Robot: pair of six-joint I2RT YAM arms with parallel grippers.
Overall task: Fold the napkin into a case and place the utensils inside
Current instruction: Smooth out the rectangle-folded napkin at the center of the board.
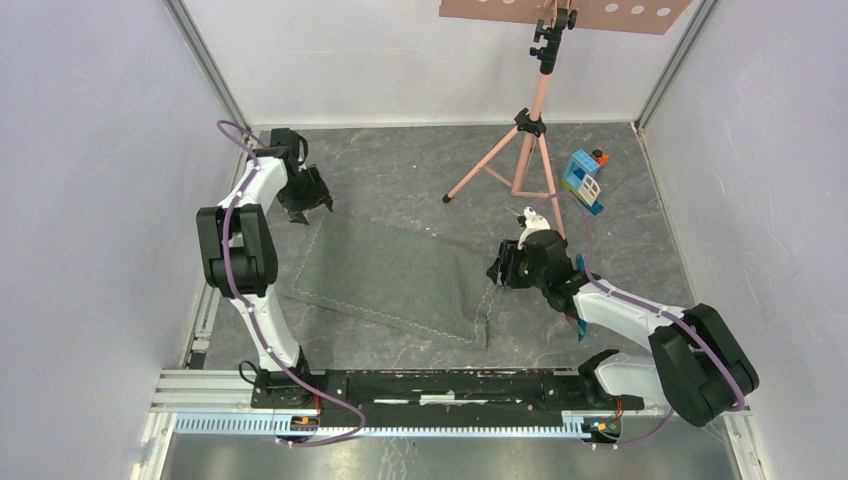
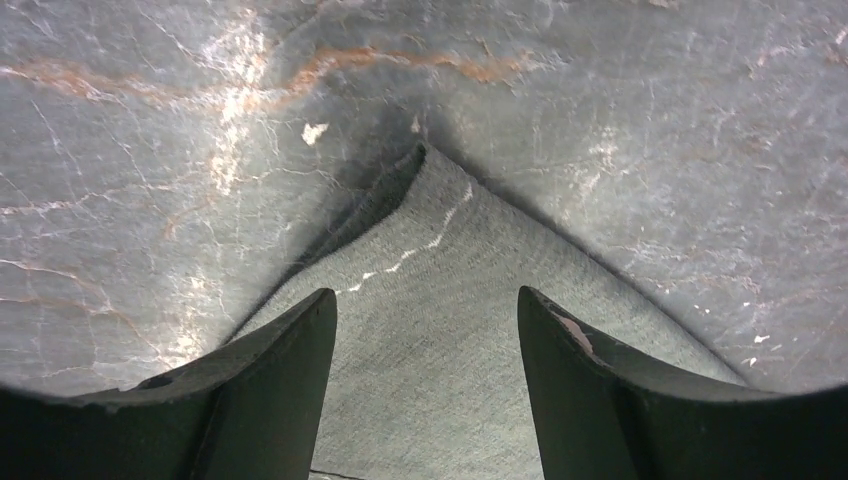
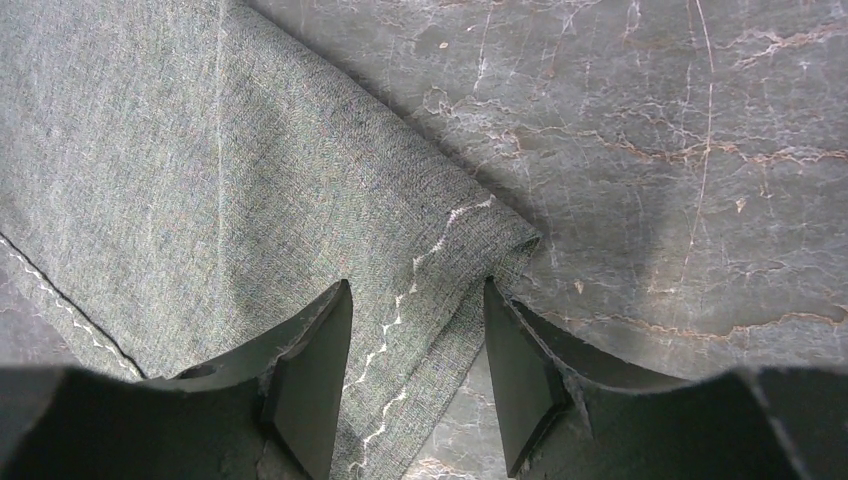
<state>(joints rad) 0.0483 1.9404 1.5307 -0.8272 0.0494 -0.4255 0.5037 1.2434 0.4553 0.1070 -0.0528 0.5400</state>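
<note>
Straddling a corner of the napkin [image 1: 390,270], the left gripper [image 2: 425,300] stands well open. Its dark fingers [image 2: 285,380] sit on either side of the cloth with nothing pinched between them. In the left wrist view the corner points to twelve o'clock, and a second layer of cloth shows under its edge at eleven.

The right gripper [image 3: 417,290] is about half open over the napkin's opposite end. A rolled-over edge with pale zigzag stitching runs between its fingers, but whether the pads press on the cloth cannot be told.

Seen from above, the napkin lies spread on the grey marbled tabletop [image 1: 420,180] between the two arms. The left gripper is at its ten o'clock corner and the right gripper on its three o'clock side, where the edge is turned up.

Thin blue slivers, seemingly the utensils [image 1: 580,268], peek out from under the right forearm at four o'clock of the cloth, mostly hidden. A pink tripod [image 1: 530,150] stands at one o'clock, with a blue-and-white toy block house [image 1: 583,180] just to its right.
</note>
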